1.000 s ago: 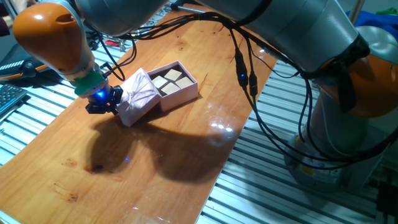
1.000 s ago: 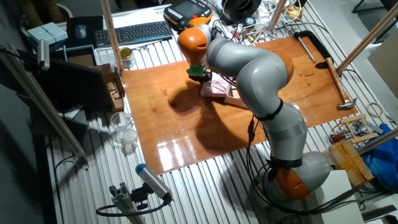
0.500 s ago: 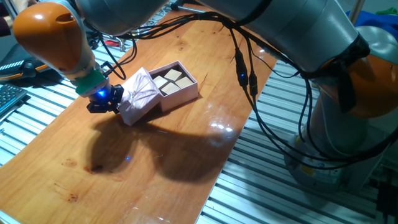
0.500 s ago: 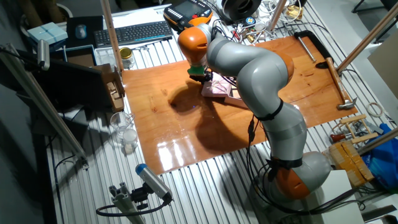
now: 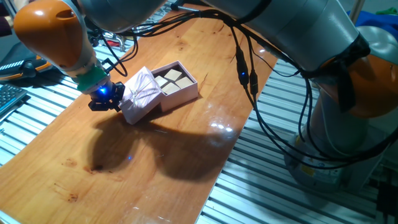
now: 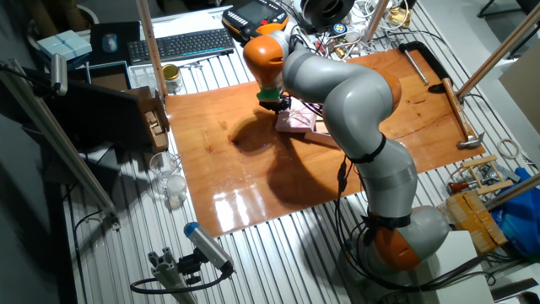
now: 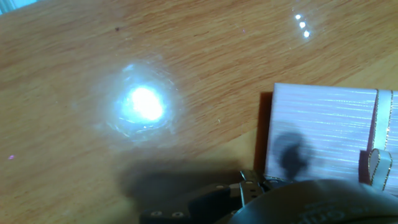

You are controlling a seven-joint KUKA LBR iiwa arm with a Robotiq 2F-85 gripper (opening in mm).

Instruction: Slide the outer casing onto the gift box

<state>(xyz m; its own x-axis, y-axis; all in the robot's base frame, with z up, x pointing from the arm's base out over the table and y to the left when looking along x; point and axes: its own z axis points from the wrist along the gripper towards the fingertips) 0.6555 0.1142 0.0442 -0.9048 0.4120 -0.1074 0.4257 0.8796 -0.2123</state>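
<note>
The wooden counter (image 5: 186,143) carries the gift box (image 5: 179,87), whose beige blocks show at its open end, with the ribbon-tied outer casing (image 5: 142,94) partly over its near end and tilted, one edge down on the wood. The claw (image 5: 106,99) sits low, right against the casing's outer side, and it is closed, with nothing between the fingers.
</note>
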